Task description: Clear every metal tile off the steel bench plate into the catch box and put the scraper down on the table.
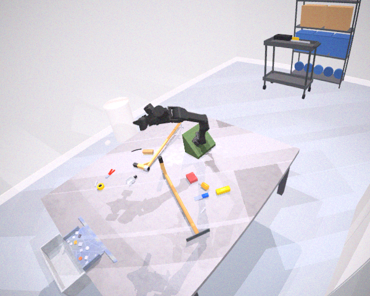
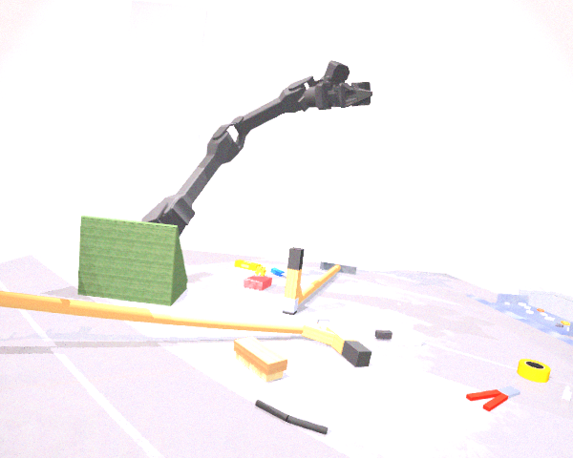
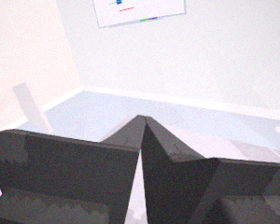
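My gripper (image 1: 137,124) (image 2: 371,93) (image 3: 143,122) is shut and empty, raised high above the table, away from the tools. A long wooden-handled scraper (image 1: 178,195) (image 2: 319,283) with a wide dark blade lies on the table, its black-tipped grip standing up at the end nearer the arm. The bluish steel plate (image 1: 91,238) is at the table's far edge. Several small tiles (image 1: 80,243) (image 2: 540,309), white, dark and orange, lie spread on it. The pale catch box (image 1: 75,282) adjoins the plate's outer end.
A second wooden-handled tool (image 1: 164,143) (image 2: 178,321) lies beside the scraper. A green base block (image 1: 191,146) (image 2: 126,260), red block (image 1: 191,177) (image 2: 258,282), yellow block (image 1: 222,190), brush (image 1: 148,152) (image 2: 260,359), yellow tape roll (image 1: 100,186) (image 2: 533,370) and red-handled pliers (image 1: 111,172) (image 2: 492,397) are around them.
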`<move>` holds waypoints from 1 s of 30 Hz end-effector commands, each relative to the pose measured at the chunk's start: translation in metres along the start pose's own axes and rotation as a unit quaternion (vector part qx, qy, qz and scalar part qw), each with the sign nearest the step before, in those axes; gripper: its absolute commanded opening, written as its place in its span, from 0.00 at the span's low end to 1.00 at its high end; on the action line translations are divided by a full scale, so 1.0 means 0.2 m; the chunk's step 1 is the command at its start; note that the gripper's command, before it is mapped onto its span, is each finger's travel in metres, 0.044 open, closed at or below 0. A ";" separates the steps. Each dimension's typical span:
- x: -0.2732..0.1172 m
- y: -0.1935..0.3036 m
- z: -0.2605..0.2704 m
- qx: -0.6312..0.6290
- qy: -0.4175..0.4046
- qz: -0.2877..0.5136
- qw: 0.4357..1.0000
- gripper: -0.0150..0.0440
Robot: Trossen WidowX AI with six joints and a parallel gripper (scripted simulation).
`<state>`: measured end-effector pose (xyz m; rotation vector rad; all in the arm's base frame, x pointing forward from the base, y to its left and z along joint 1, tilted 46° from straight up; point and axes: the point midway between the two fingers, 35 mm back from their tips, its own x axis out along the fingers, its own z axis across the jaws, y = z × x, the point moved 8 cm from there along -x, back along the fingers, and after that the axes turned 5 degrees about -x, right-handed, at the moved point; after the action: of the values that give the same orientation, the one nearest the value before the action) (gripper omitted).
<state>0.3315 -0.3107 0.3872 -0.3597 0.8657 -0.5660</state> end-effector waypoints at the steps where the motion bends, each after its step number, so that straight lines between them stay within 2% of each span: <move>1: 0.00 0.06 0.03 -0.039 -0.011 0.033 0.999 0.25; 30: -0.09 0.46 0.16 -0.258 -0.104 0.215 0.936 0.25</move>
<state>0.3735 -0.2350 0.3717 -0.6399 0.8623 0.0413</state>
